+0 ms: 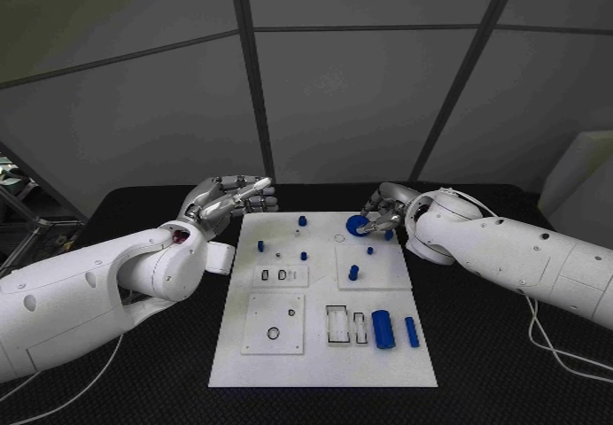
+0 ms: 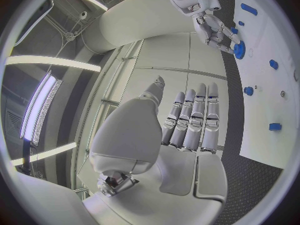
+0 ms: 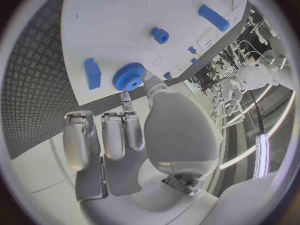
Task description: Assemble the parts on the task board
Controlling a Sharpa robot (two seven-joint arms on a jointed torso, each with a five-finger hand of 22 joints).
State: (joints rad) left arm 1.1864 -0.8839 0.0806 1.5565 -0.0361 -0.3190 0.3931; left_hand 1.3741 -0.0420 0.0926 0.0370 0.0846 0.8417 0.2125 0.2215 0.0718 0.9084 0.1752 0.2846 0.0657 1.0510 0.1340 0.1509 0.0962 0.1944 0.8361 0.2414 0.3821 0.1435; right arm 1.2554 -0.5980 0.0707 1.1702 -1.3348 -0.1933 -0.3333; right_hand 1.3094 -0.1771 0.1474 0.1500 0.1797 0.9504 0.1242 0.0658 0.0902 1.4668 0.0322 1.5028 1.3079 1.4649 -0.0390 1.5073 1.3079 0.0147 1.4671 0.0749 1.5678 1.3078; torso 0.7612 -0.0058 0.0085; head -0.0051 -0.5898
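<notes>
The white task board [image 1: 326, 363] lies in the middle of the table. My right hand [image 1: 387, 212] hovers at the board's far right corner and pinches a blue gear [image 1: 358, 225] between thumb and a finger. The right wrist view has the gear [image 3: 128, 76] close to the board [image 3: 119, 20]; I cannot tell whether they touch. My left hand [image 1: 230, 200] is raised beside the board's far left corner, fingers stretched out, holding nothing. The left wrist view shows its fingers [image 2: 195, 119] straight, with the right hand [image 2: 214, 32] and gear [image 2: 240, 50] beyond.
A thick blue cylinder [image 1: 384, 328] and a thinner blue bar [image 1: 411, 331] lie at the board's near right. Several small blue pegs, such as one [image 1: 303, 220] and another [image 1: 354, 273], stand further back. A black ring [image 1: 274, 333] sits on a square plate at the near left.
</notes>
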